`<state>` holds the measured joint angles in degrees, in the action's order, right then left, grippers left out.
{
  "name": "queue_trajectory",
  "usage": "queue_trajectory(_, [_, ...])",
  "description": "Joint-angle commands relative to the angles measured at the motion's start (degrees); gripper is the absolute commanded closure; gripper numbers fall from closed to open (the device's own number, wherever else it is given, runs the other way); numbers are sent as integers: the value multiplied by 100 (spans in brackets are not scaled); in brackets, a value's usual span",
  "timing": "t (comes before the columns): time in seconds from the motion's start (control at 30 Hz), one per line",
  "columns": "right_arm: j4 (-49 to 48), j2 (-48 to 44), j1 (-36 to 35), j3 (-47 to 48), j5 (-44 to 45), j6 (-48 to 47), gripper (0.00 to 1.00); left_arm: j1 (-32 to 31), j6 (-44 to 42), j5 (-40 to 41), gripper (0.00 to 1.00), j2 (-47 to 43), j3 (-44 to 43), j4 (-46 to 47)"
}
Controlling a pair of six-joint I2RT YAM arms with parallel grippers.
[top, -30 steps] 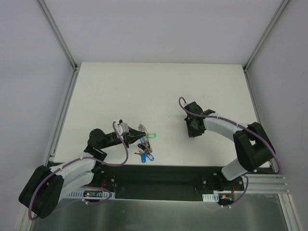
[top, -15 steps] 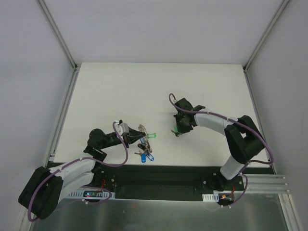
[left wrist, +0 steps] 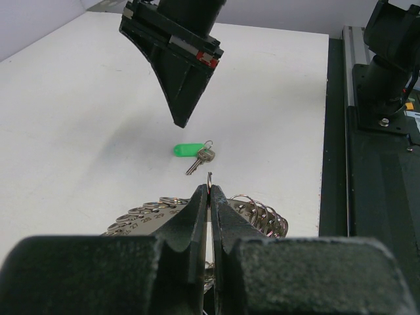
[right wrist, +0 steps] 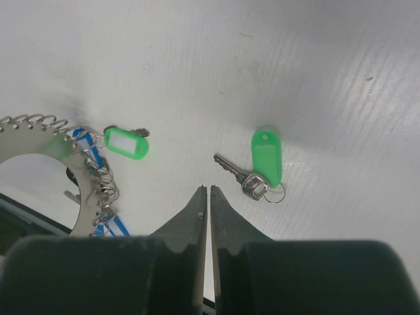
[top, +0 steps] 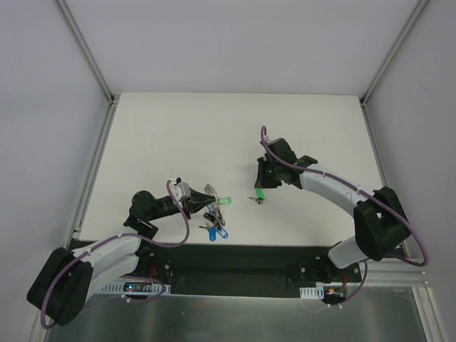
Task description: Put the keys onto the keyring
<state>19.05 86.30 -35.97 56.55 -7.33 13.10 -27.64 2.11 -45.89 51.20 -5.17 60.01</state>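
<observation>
The right gripper (right wrist: 209,191) is shut on nothing. The green-tagged key (right wrist: 266,163), which sat at its tips half a second ago, now lies loose on the table (top: 178,135), apart from the keyring (left wrist: 147,213), so it likely needs picking up again. The left gripper (left wrist: 209,191) stays clamped on a thin wire loop (left wrist: 209,175) at the keyring's edge. Those fingers hide the ring's near side and the right wrist view cuts it off, so no opening can be made out.

Bright, even light, soft shadows.
My fingers (right wrist: 190,220) blur along the bottom of both wrist frames; the table (right wrist: 341,72) glares faintly upper right.
</observation>
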Motion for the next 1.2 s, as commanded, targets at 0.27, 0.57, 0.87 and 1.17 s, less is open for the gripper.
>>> queue_trajectory(0.27, [-901, -606, 46, -1541, 909, 2177, 55, 39, -44, -17, 100, -163, -151, 90])
queue_trajectory(0.57, [-1790, -553, 55, -2201, 988, 3566, 60, 13, -53, -17, 100, -233, -160, 37])
queue_trajectory(0.87, [-1817, -492, 54, -2430, 1252, 4200, 67, 4, -53, -17, 100, -260, -169, 11])
queue_trajectory(1.17, [-1808, -343, 55, -2500, 1524, 4394, 77, -5, -53, -17, 100, -268, -177, -15])
